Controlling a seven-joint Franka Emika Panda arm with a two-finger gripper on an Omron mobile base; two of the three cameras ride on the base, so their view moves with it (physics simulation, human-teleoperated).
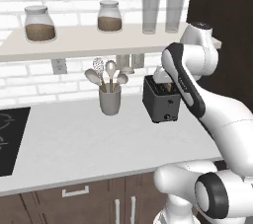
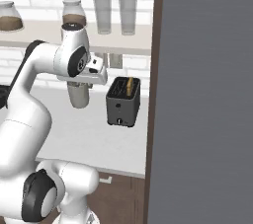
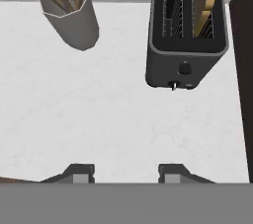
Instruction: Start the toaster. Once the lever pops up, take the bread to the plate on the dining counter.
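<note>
Gripper (image 3: 126,171) jaws stand apart over bare pale worktop (image 3: 99,119) in the hand view, with nothing between the two dark tips; it sits short of the toaster (image 3: 185,45), not touching it. Looking down from there, the toaster's top shows two slots: the left one holds only wire guides, the right one holds the bread (image 3: 206,1), a tan slice standing on edge with a darker crust line. A small knob sits low on the near face, with a dark lever above it. A grey utensil cup (image 3: 74,20) with spoons stands well to the toaster's left. The left base view adds a shelf (image 1: 89,40) with two jars and two glasses above, and a black cooktop (image 1: 12,139) at far left. The right base view adds a tall grey panel (image 2: 207,94) just beside the toaster
</note>
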